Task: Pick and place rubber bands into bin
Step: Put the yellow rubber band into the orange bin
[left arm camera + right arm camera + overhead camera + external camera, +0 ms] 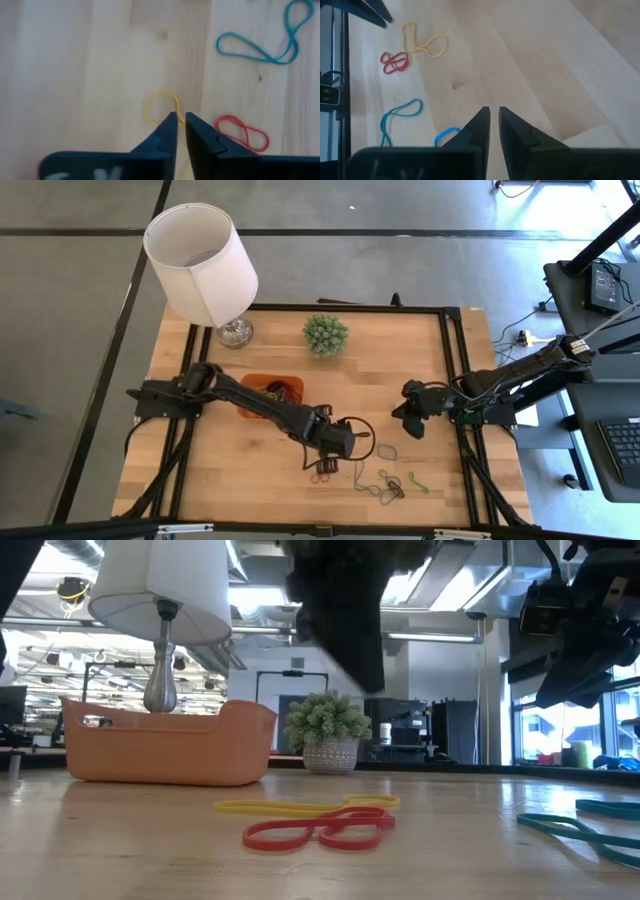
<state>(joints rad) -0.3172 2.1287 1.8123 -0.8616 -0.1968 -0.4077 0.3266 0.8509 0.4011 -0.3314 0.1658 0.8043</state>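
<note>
My left gripper hangs over the middle of the table's near half, shut, with only a sliver between its fingertips. It is above a yellow rubber band, which lies flat on the wood. A red band lies beside it and a teal one a little to the right. More bands lie nearer the front edge. The orange bin stands to the left, under the left arm. My right gripper waits shut above the table's right part.
A white lampshade on a glass base stands at the far left corner, close behind the bin. A small potted plant sits at the far middle. A black frame borders the table. Bare wood lies between the two grippers.
</note>
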